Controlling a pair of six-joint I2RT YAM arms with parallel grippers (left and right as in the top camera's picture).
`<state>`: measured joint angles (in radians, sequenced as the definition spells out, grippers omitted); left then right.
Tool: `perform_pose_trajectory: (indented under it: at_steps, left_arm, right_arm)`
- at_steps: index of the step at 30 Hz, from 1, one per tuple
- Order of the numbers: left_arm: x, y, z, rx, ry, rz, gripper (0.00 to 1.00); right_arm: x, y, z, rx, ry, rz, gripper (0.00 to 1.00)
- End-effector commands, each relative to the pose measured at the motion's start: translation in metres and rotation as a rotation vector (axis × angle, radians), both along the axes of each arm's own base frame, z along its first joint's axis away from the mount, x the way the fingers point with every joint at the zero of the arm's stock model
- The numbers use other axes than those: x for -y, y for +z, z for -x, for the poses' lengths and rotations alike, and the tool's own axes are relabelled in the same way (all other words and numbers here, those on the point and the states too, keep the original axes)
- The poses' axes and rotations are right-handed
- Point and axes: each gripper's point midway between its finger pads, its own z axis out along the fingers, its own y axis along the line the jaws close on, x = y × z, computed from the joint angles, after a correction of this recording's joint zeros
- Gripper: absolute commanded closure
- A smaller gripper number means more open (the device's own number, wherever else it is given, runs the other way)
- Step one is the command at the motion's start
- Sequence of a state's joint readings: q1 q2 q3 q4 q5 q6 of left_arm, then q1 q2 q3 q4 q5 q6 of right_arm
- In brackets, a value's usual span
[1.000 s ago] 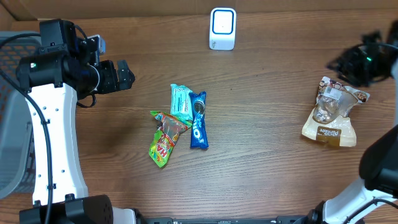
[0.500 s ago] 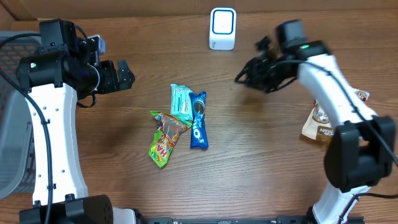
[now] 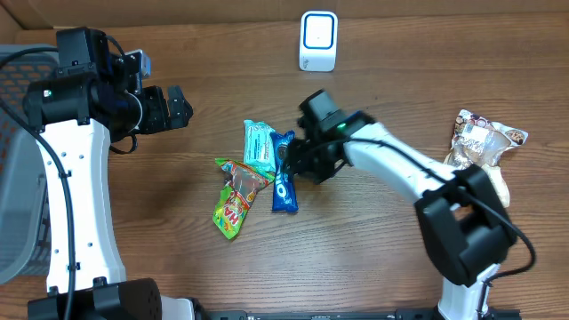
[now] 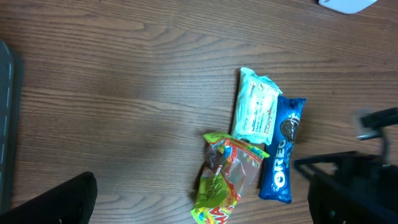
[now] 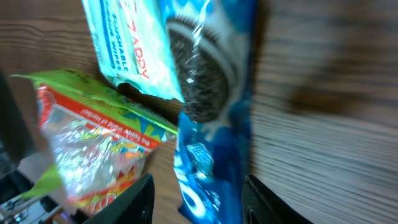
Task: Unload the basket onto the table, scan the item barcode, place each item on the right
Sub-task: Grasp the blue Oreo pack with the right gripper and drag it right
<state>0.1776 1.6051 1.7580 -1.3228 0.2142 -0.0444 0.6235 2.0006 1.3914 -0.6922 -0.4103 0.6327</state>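
Three snack packets lie together mid-table: a blue Oreo packet [image 3: 284, 178], a mint-green packet [image 3: 257, 144] and a green-and-yellow candy bag [image 3: 234, 197]. The white scanner [image 3: 318, 40] stands at the back edge. My right gripper [image 3: 299, 164] is low over the Oreo packet [image 5: 211, 112]. In the right wrist view it [image 5: 198, 194] is open, its fingers [image 5: 142, 198] on either side of the packet's lower end, with a gap on the left. My left gripper [image 3: 180, 108] hangs open at the far left, above bare wood. The left wrist view looks down on all three packets, the Oreo one [image 4: 283, 149] included.
A brown-and-cream pouch [image 3: 480, 142] lies at the right, partly behind my right arm. A grey basket [image 3: 16, 178] stands off the table's left side. Cardboard runs along the back edge.
My right arm has swung from the far right, past the scanner, down onto the blue Oreo packet. The left arm and the packets have not moved.
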Motion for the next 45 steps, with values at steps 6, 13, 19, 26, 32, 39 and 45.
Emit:
perform_pose_trajectory:
  at_steps: [6,13,19,26,32,39,45]
  left_arm:
    - [0.003,-0.001,0.001,0.001,-0.028,0.005,0.0]
    - [0.003,-0.001,0.001,0.001,-0.028,0.005,0.0]
    - [0.003,-0.001,0.001,0.001,-0.028,0.005,0.0]
    - [0.003,-0.001,0.001,0.001,-0.028,0.005,0.0]
    - [0.004,-0.001,0.001,0.001,-0.028,0.005,0.0]
    - [0.004,-0.001,0.001,0.001,-0.028,0.005,0.0]
    - [0.004,-0.001,0.001,0.001,-0.028,0.005,0.0]
  right_arm:
    - [0.0,-0.039,0.013,-0.068,-0.129,0.14,0.61]
    - [0.01,-0.03,0.013,-0.066,-0.055,0.14,0.79]
    - [0.052,-0.001,0.002,-0.033,0.096,0.182,0.78]
    - [0.106,0.002,-0.01,0.026,0.331,0.197,0.76]
    - [0.125,0.003,-0.028,0.141,0.479,0.221,0.58]
    - [0.129,0.025,-0.048,0.216,0.497,0.355,0.67]
    - [0.117,0.028,-0.054,0.299,0.447,0.573,0.67]
